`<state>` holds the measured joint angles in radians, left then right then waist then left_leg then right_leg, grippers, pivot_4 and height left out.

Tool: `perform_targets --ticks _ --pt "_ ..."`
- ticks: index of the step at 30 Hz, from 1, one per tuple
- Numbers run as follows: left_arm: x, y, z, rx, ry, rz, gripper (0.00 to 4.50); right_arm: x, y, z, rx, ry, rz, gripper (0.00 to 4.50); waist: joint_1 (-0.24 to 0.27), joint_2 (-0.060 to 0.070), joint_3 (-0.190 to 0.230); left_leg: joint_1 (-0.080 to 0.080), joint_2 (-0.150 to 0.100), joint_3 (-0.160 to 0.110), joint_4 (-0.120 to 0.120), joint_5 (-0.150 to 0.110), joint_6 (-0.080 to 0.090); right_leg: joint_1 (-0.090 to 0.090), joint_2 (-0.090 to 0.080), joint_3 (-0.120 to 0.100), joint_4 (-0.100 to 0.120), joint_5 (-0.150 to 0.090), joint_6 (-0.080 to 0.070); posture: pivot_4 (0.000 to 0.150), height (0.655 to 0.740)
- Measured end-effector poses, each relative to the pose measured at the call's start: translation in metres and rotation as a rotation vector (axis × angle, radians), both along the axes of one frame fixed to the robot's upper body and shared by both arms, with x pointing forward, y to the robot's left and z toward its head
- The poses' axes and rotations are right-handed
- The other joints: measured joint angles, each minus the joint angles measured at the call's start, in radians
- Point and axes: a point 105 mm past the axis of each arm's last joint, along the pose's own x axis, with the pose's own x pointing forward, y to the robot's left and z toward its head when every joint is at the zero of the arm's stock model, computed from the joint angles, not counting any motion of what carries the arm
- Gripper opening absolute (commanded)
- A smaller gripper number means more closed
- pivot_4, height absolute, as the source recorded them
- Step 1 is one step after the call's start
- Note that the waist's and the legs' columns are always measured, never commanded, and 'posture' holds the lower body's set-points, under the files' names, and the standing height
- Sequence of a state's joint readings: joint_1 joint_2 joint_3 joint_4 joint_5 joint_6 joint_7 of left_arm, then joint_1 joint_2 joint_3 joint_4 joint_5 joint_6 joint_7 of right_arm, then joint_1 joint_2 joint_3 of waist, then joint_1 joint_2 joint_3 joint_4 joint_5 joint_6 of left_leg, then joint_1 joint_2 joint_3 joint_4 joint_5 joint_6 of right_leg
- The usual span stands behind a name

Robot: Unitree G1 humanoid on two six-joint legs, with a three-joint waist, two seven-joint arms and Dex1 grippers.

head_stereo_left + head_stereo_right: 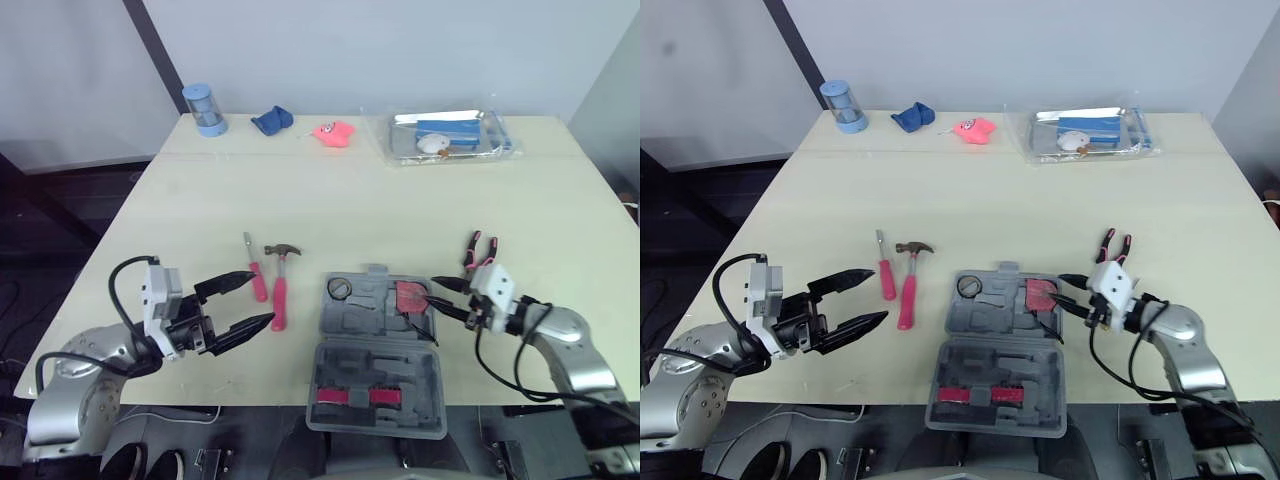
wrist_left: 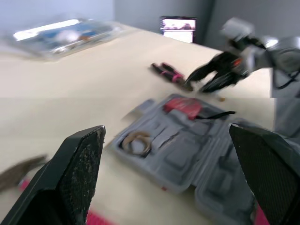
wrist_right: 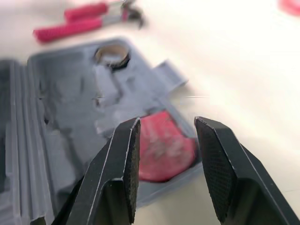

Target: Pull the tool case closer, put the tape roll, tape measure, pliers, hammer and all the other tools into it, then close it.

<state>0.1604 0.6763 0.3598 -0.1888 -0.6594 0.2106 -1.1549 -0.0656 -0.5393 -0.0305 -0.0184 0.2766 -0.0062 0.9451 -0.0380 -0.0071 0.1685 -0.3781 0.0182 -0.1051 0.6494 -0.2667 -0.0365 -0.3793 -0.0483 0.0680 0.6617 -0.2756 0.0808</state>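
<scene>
The grey tool case (image 1: 375,345) lies open at the table's front edge, its lid hanging toward me. Inside sit the tape roll (image 1: 338,289) and the red tape measure (image 1: 410,298). My right gripper (image 1: 443,299) is partly open just right of the tape measure, holding nothing. The pink-handled pliers (image 1: 478,250) lie on the table behind that gripper. The hammer (image 1: 280,281) and a pink screwdriver (image 1: 254,267) lie left of the case. My left gripper (image 1: 246,304) stands wide open beside the hammer's handle, empty.
Along the back edge stand a blue cylinder (image 1: 204,109), a blue object (image 1: 271,120), a pink toy (image 1: 334,133) and a clear bag of items (image 1: 447,136). The middle of the table (image 1: 380,205) is bare.
</scene>
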Motion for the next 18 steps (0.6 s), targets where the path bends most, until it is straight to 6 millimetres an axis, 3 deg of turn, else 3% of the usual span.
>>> perform_targets --ticks 3,10,15,18 --pt "-0.005 0.023 -0.012 -0.014 0.036 0.129 4.5 -0.015 -0.035 0.002 0.047 0.008 -0.137 1.93 0.002 0.0 0.0 0.0 0.0 0.0 0.0 0.0 0.0 0.0 0.0 0.0 0.0 0.0 0.0 0.15 0.74" --pt "-0.022 0.061 -0.041 -0.009 0.106 0.327 4.5 -0.059 -0.105 -0.015 0.094 0.084 -0.43 1.93 -0.003 0.0 0.001 0.001 0.0 0.001 0.0 0.0 0.0 0.0 0.0 0.0 0.0 0.0 0.0 0.15 0.74" --pt "-0.029 0.096 -0.055 -0.033 0.13 0.508 4.5 -0.096 -0.148 -0.03 0.167 0.126 -0.672 4.32 -0.003 0.0 0.0 0.001 0.0 0.001 0.0 0.0 0.0 0.0 0.0 0.001 0.0 -0.001 -0.001 0.15 0.74" --pt "-0.034 0.102 -0.062 -0.031 0.145 0.541 4.5 -0.107 -0.157 -0.038 0.182 0.152 -0.728 4.42 -0.003 0.0 0.0 0.001 0.0 0.002 0.0 0.0 0.0 0.0 0.0 0.001 0.0 -0.002 -0.002 0.15 0.74"
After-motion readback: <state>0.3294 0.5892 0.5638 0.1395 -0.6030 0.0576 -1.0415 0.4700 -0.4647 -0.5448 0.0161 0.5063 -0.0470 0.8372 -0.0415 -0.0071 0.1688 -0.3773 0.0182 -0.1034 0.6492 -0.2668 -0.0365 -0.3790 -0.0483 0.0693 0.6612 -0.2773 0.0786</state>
